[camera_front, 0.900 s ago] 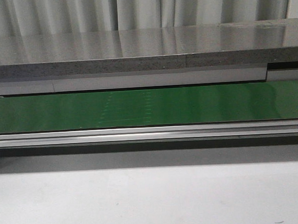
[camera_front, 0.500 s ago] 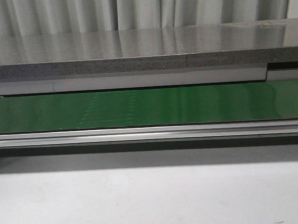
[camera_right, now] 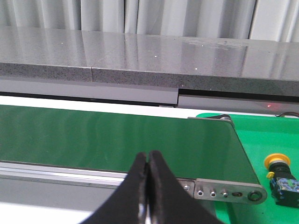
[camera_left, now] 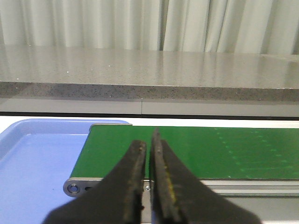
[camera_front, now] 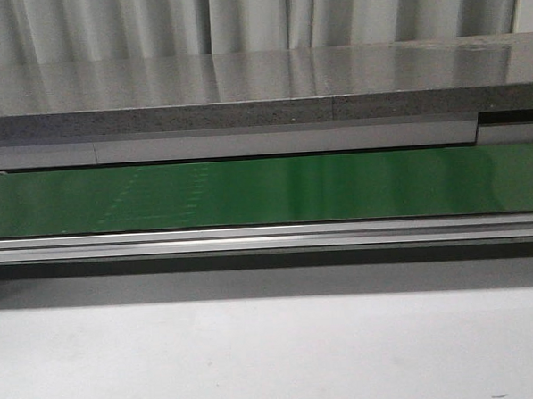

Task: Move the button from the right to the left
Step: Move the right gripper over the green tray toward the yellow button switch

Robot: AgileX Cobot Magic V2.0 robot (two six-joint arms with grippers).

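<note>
The button [camera_right: 281,179], a yellow-orange round cap on a black body with blue-green marks, lies on the green tray [camera_right: 275,140] past the right end of the green conveyor belt [camera_right: 117,140], seen only in the right wrist view. My right gripper [camera_right: 148,156] is shut and empty, over the belt's near rail, well to the left of the button. My left gripper [camera_left: 149,140] is shut and empty, over the left end of the belt [camera_left: 196,149]. Neither gripper shows in the front view, where the belt [camera_front: 266,191] carries nothing.
A blue tray [camera_left: 37,163] lies beside the belt's left end. A grey stone-look counter [camera_front: 261,97] runs behind the belt. An aluminium rail [camera_front: 268,238] runs along the belt's near side, with a white table surface [camera_front: 275,360] in front.
The faint dotted marks on the belt have shifted leftward across the front view, so the belt runs to the left. Nothing else has moved.
</note>
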